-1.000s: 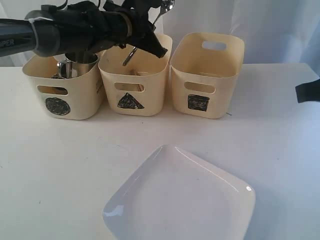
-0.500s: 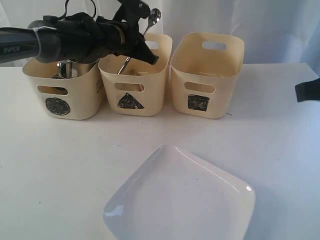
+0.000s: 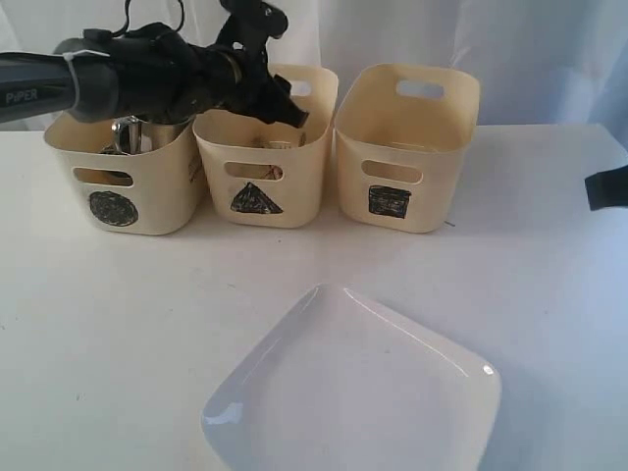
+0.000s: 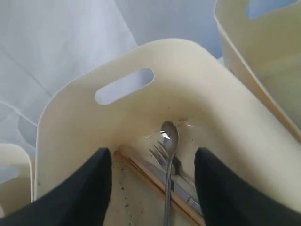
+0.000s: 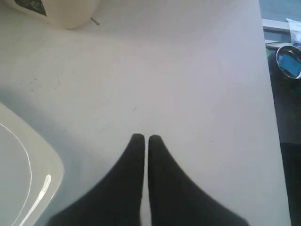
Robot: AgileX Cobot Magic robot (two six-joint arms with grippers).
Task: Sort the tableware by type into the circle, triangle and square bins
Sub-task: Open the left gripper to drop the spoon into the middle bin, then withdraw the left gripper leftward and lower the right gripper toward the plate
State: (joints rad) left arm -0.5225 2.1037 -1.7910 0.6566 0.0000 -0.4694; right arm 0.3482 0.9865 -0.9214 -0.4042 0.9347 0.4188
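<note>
My left gripper point(image 3: 285, 103) hovers over the triangle bin point(image 3: 257, 147), open point(image 4: 153, 153). The steel spoon point(image 4: 169, 136) lies free in that bin between the spread fingers. It rests on the fork point(image 4: 157, 153), the knife point(image 4: 188, 202) and the wooden chopsticks point(image 4: 141, 172). A steel mug point(image 3: 132, 132) stands in the circle bin point(image 3: 118, 177). The large white plate point(image 3: 358, 392) lies on the table at the front. My right gripper point(image 5: 142, 138) is shut and empty above bare table beside the plate's edge point(image 5: 19, 169); it shows at the exterior view's right edge point(image 3: 606, 188).
The square bin point(image 3: 402, 147) stands right of the triangle bin, with nothing visible in it. The three bins stand in a row at the back before a white curtain. The table's edge runs along the right, with a round blue-lidded object point(image 5: 288, 61) beyond it.
The spoon was held up in my left gripper above the triangle bin. The gripper has opened and the spoon has dropped into the bin. The right gripper has barely moved.
</note>
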